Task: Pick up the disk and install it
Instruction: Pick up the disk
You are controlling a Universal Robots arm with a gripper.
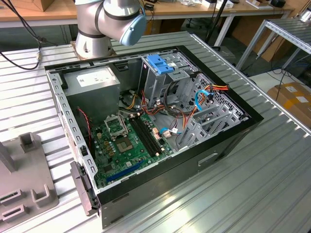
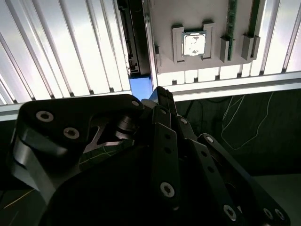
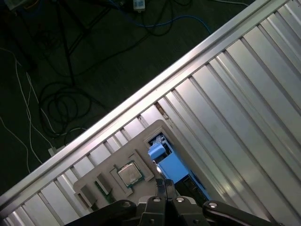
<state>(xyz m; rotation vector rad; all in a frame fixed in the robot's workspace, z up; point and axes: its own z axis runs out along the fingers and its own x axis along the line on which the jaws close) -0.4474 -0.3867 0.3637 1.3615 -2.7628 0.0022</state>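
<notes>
Gripper (image 3: 164, 182) fingers pressed together, seemingly gripping nothing, near blue-railed disk (image 3: 174, 167) in grey fixture (image 3: 141, 141).

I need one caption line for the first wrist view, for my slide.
Pincer close to the blue-railed disk, which sits in the grey fixture beside a processor chip.

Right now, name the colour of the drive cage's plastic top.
Blue: the plastic top shows best in the exterior view.

Ribbed metal table (image 1: 272, 184), perhaps workbenches (image 1: 243, 10) behind.
</notes>
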